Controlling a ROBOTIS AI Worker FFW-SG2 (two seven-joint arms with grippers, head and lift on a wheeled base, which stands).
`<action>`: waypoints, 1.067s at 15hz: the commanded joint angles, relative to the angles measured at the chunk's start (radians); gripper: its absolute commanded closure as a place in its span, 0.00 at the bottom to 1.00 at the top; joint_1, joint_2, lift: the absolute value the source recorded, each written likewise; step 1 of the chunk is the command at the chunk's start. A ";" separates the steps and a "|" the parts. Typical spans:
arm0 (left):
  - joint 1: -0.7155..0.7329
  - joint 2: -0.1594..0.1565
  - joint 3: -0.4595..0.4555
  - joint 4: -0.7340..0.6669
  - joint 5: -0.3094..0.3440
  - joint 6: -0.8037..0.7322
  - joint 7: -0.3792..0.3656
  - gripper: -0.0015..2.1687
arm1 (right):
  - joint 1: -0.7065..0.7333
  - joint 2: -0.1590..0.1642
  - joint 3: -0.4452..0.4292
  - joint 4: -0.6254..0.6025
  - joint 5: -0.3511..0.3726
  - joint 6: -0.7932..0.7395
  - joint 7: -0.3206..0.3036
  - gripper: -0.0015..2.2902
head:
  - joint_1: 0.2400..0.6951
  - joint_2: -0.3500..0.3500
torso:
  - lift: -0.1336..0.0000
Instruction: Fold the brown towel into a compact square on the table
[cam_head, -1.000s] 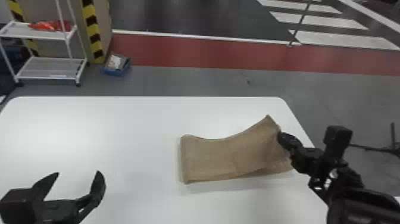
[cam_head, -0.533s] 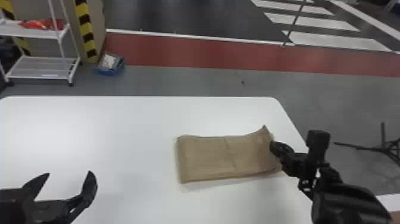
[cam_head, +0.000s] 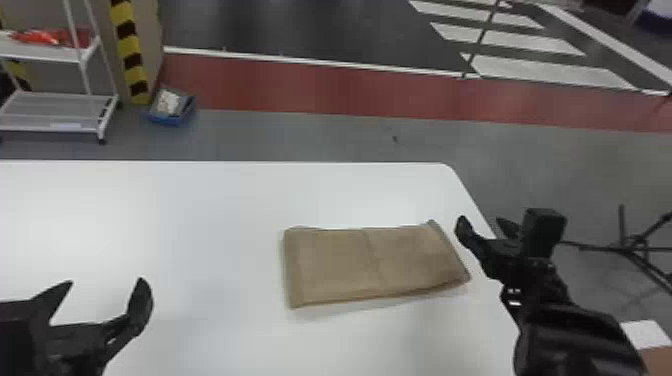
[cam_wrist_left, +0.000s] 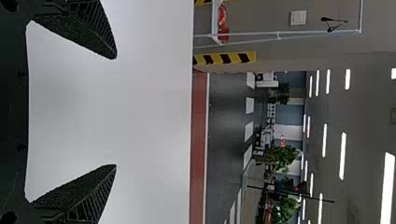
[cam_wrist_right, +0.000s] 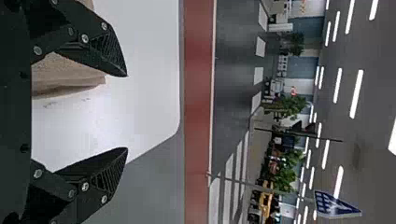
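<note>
A blue bin (cam_head: 170, 120) holds something whitish; the left gripper (cam_head: 106, 281) gapes wide, as does the right gripper (cam_head: 483, 221), beside the brown towel (cam_head: 372, 265).

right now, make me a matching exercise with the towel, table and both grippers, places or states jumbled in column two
Things
1. brown towel
2. table
3. left gripper
4. right gripper

Places or states
a. fingers open, just beyond the towel's right end
b. white, under the towel
c. fingers open, well left of the towel
d. folded into a long rectangle

Pairs: 1-d, 2-b, 3-c, 4-a
</note>
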 joint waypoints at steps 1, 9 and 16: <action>-0.013 -0.004 -0.033 0.005 -0.001 -0.003 0.001 0.02 | 0.005 -0.005 -0.021 0.009 -0.030 0.015 0.014 0.03 | 1.00 0.14 | 0.58; -0.164 -0.004 -0.275 0.183 0.126 0.000 0.001 0.07 | 0.103 -0.016 -0.141 0.072 -0.189 -0.092 0.069 0.06 | 1.00 0.00 | 0.58; -0.200 -0.004 -0.392 0.211 0.045 -0.113 0.130 0.07 | 0.145 0.002 -0.173 0.061 -0.274 -0.120 0.386 0.84 | 1.00 0.00 | 0.58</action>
